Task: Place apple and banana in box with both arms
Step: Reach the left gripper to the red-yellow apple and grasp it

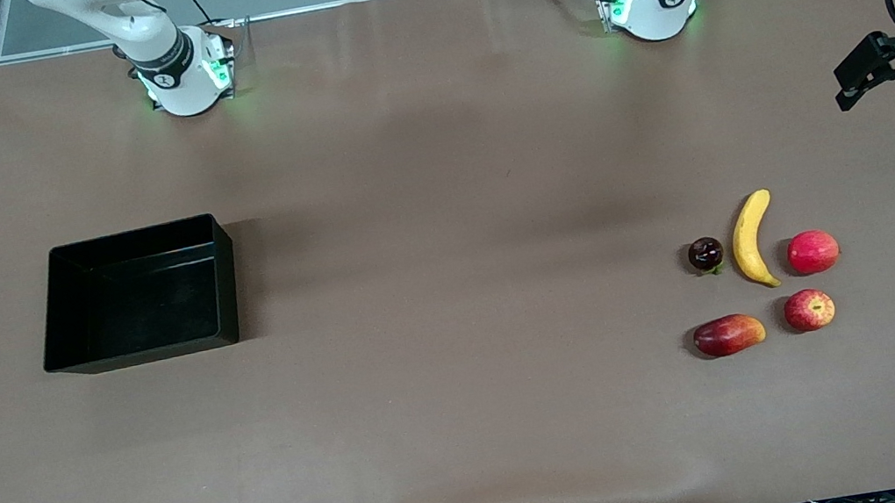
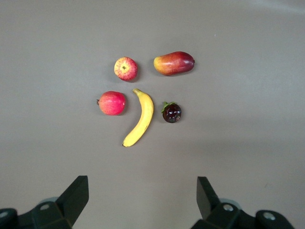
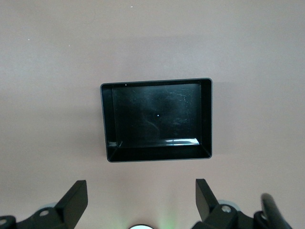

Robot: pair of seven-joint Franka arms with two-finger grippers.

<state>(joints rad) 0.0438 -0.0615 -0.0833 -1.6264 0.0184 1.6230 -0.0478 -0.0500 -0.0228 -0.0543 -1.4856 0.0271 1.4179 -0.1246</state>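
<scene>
Five fruits lie grouped on the brown counter [image 1: 453, 286] in the lower right of the front view, toward the left arm's end. The banana [image 1: 753, 239] curves between a small dark round fruit [image 1: 706, 254] and a plain pinkish-red round fruit [image 1: 813, 251], apart from both. The apple [image 1: 809, 310], red with yellow streaks, sits nearer the front camera than the pinkish fruit, beside an oblong dark-red fruit with a yellow tip [image 1: 729, 334]. None of them touch.

The box [image 1: 138, 293], black and holding nothing, sits at mid-left of the front view, toward the right arm's end, well apart from the fruit.

The left claw [image 2: 143, 198] hangs over the counter beside the fruit group, its fingers spread wide and holding nothing. The right claw [image 3: 141, 198] hangs over the counter beside the box, fingers likewise spread wide and holding nothing.
</scene>
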